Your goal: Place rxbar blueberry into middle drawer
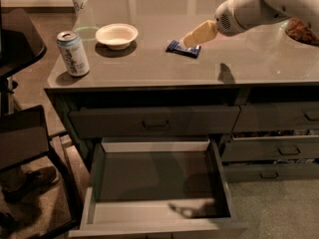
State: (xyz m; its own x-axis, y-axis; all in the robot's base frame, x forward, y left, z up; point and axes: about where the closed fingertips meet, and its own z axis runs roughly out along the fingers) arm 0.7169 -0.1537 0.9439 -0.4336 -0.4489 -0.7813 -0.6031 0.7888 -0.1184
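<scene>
On the grey desk (149, 66) lie several loose things, among them one rxbar blueberry (180, 48), one white bowl (116, 35) and one white-and-blue soda can (73, 53). The bar lies flat near the middle of the desk, well back from the front edge. The bowl stands well apart from it at 9 o'clock, and the can stands upright at 8 o'clock of the bowl, close to the desk's front-left corner. The single gripper (191, 38) reaches in from 2 o'clock on a white arm (259, 6), and its tan tip sits over the bar's right end. From this angle I cannot tell whether it touches the bar, nor whether it is spread or closed. A broad band of bare desk runs from the bar toward 6 o'clock to the front edge and toward 3 o'clock, crossed only by the arm's shadow (225, 73). Below the desk, one wide top drawer (154, 122) with a handle is closed. Directly under it the one middle drawer (154, 178) is pulled far out toward 6 o'clock, its pale walls framing a flat grey floor. At 3 o'clock of these, three narrower drawers (273, 150) are stacked. A black chair (25, 143) crowds the desk's left side at 9 o'clock.
</scene>
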